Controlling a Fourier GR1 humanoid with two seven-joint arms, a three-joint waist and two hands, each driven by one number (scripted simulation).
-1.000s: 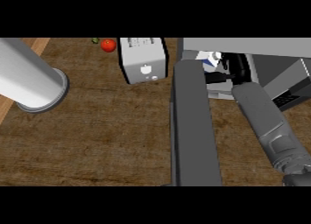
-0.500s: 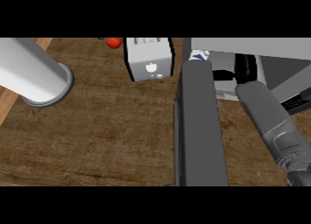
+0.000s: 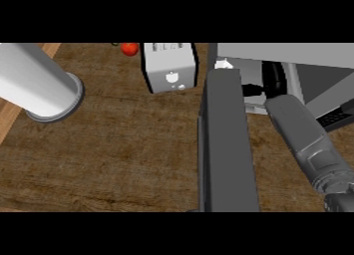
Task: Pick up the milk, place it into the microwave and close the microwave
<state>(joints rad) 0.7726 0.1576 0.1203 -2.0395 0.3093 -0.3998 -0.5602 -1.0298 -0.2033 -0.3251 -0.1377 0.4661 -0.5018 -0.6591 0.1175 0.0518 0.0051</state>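
Head view, setting: a wooden counter [image 3: 120,159] with the microwave [image 3: 297,54] at the upper right. Its door [image 3: 227,149] is swung wide open and shows as a dark grey slab running down the middle of the view.
Head view, milk: only a small white tip [image 3: 224,63] shows above the door's top edge, at the left of the microwave's mouth. The rest is hidden, so I cannot tell whether it stands on the oven floor or is held above it.
Head view, right hand: the grey forearm comes up from the lower right, and the black right hand [image 3: 273,82] is inside the opening, just right of the milk.
Right hand's grip: mostly hidden by the door and the forearm. I cannot tell how far open it is, or whether it has hold of the milk.
Left hand: not in the view.
Other things: a white toaster [image 3: 170,69] is just left of the door, a red tomato [image 3: 129,48] is beside it, and a white cylinder [image 3: 28,79] stands at the far left.
Done, as judged: the milk has been picked up and carried to the microwave.
Left, as judged: confirm the milk is set down, pull the hand clear, and swing the door shut.
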